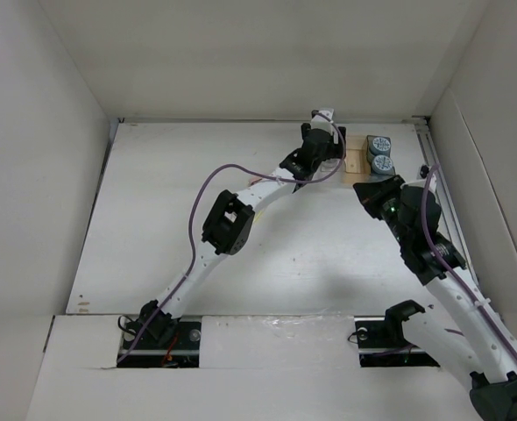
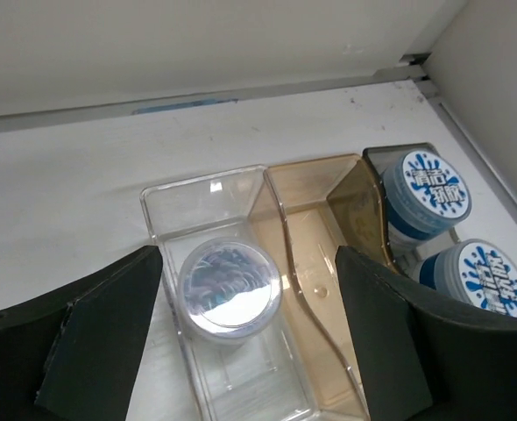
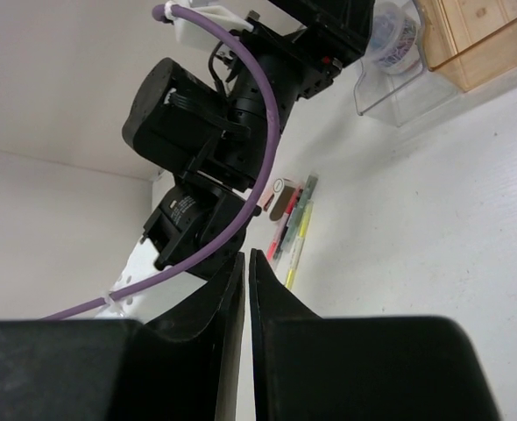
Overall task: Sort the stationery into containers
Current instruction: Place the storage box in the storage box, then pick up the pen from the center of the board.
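Observation:
The organiser tray has a clear, a tan and a dark grey compartment. A purplish-grey round pot lies in the clear compartment. The tan compartment looks empty. Two blue-grey lidded tubs stand in the dark grey one. My left gripper is open and empty, just above the clear compartment, with its jaws either side of the pot. My right gripper is shut and empty, high over the table near the tray's front. Red, yellow-green and dark pens lie bunched on the table under my left arm.
The tray sits at the table's far right, close to the back wall and the right wall. My left arm stretches diagonally across the table. A small brown and white piece lies by the pens.

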Robot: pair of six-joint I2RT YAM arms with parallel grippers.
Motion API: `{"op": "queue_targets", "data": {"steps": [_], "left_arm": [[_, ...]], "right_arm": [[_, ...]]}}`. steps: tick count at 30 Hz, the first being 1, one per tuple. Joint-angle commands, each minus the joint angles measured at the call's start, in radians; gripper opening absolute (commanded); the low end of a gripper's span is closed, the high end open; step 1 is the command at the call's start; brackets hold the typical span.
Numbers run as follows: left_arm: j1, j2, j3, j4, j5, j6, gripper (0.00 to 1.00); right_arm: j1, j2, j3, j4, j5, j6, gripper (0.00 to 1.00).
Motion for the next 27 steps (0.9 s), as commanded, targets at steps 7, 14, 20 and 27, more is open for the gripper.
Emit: {"op": "queue_targets", "data": {"steps": [7,14,20,27], "left_arm": [[-0.003,-0.123,-0.082,0.118,0.021,-0.018,0.84],[-0.003,-0.4,-0.344,0.152,0.054,-0.041,0.71],[0.021,-0.719,-0.665,0.098,-0.048,-0.069,0.71],[0.072,-0.933,-1.099,-0.003,-0.174,-0.152,0.68]], "right_arm": [[-0.005,-0.004,-0.012,0.049,-0.007,-0.014,0.13],[-0.005,-0.024,-0.031,0.059,-0.007,-0.023,0.0],[-0.005,-0.004,-0.051,0.093,-0.071,-0.032,0.0],[-0.005,0.036,-0.051,0.113,-0.142,-0.041,0.13]]}}
